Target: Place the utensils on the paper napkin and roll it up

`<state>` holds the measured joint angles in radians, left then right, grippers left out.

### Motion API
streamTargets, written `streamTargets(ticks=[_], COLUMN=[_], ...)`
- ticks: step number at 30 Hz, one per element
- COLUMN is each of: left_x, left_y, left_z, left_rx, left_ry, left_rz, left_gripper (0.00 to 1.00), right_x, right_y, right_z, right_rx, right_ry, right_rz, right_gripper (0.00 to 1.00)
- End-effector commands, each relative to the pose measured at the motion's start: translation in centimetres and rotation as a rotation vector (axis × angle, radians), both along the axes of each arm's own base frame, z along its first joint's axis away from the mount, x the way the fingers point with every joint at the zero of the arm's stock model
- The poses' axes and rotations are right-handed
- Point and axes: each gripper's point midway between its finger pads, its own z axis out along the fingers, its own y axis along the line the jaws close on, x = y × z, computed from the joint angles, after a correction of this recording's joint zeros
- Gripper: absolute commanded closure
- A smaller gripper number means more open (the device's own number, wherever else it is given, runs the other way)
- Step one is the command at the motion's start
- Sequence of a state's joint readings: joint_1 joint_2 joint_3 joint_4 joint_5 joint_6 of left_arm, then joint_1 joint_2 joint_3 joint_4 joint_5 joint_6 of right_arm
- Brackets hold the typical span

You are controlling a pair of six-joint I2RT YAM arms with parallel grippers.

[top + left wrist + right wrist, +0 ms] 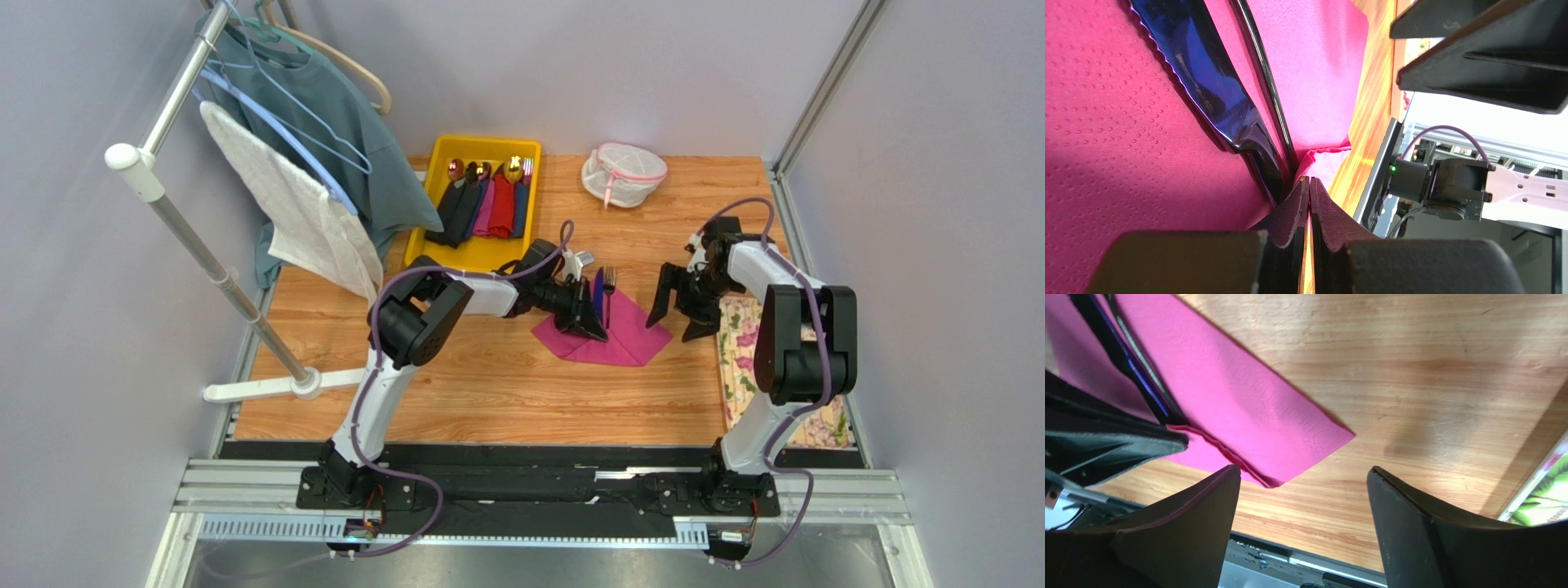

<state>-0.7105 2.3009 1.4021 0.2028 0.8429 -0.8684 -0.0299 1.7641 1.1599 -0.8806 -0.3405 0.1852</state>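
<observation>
On the paper napkin [634, 333] the utensils [599, 294] ran fore-aft; left gripper [594, 326] closed at their near ends, right gripper [682, 309] spread wide alongside.

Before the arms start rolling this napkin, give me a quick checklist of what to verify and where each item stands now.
1. The utensils lie on the paper napkin: ok.
2. The right fingers are open and off the napkin: ok.
3. The left fingers are shut at the napkin's folded edge: ok.
4. Paper actually pinched between them: cannot tell.
5. Napkin flat in one layer: not ok, folded layers show.
</observation>
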Motion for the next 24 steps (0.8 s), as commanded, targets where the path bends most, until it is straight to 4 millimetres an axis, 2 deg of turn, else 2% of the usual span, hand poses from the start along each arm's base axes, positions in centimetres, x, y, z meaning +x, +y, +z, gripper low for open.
streamTargets(ticks=[1,5,12,20,24], left_x=[0.4,0.5,0.4,0.5,0.4], left_y=[0.1,0.0,0.0,-0.1,0.0], left_z=[-0.6,-0.5,-0.7,-0.6,-0.7], left_rx=[0.010,0.005,0.008,0.002,0.005], left_ry=[0.004,0.002,0.011,0.009,0.011], left_rz=[0.001,0.001,0.000,-0.001,0.000], left_gripper=[0.91,0.91,0.91,0.91,0.91], right_x=[1.3,1.5,1.8,3.6,3.5], right_y=[-0.8,0.5,3.9,6.7,7.7], right_z=[-1.0,-2.0,-1.9,2.0,3.7], right_rx=[-0.050,0.026,0.241,0.455,0.542], right_ry=[-0.017,0.003,0.032,-0.064,-0.081], right_rz=[0.005,0.001,-0.032,-0.033,-0.041], right_gripper=[0.19,0.20,0.23,0.29,0.34])
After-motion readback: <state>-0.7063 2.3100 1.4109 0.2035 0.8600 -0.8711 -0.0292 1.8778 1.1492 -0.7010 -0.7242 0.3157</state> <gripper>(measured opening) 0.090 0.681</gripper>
